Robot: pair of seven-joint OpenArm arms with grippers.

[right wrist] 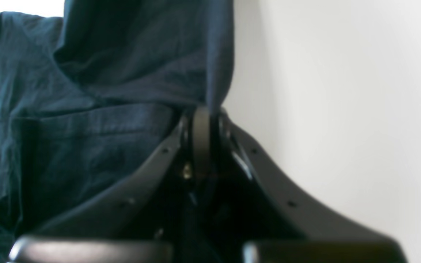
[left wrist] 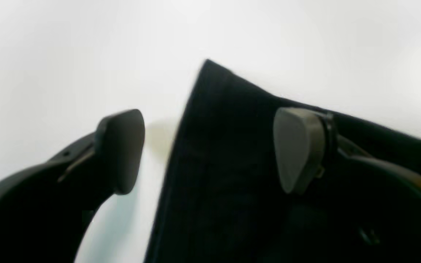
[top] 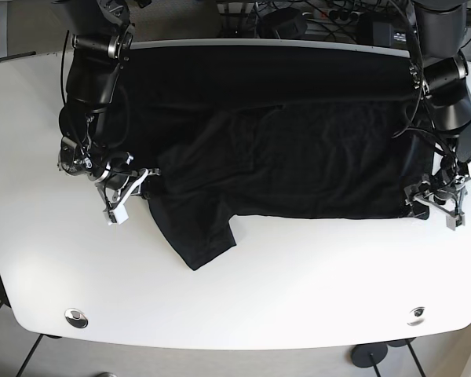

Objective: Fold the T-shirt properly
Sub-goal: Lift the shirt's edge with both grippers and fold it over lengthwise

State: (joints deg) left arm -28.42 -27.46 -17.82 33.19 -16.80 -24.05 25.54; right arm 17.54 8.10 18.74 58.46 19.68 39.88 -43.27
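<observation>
A dark navy T-shirt (top: 298,157) lies spread across the white table (top: 298,275), with its left part bunched and a sleeve flap hanging toward the front. My right gripper (top: 137,188) is at the shirt's left edge. In the right wrist view it (right wrist: 205,117) is shut on a raised fold of the T-shirt (right wrist: 86,109). My left gripper (top: 434,206) is at the shirt's front right corner. The left wrist view shows it (left wrist: 210,153) open, with the cloth corner (left wrist: 225,153) between the pads; one pad (left wrist: 298,149) is over the cloth, the other (left wrist: 121,149) over bare table.
Cables and dark equipment (top: 298,16) sit behind the table's back edge. The table's front edge curves, with a metal cap at each front corner (top: 76,316) (top: 416,316). White table surface stretches in front of the shirt.
</observation>
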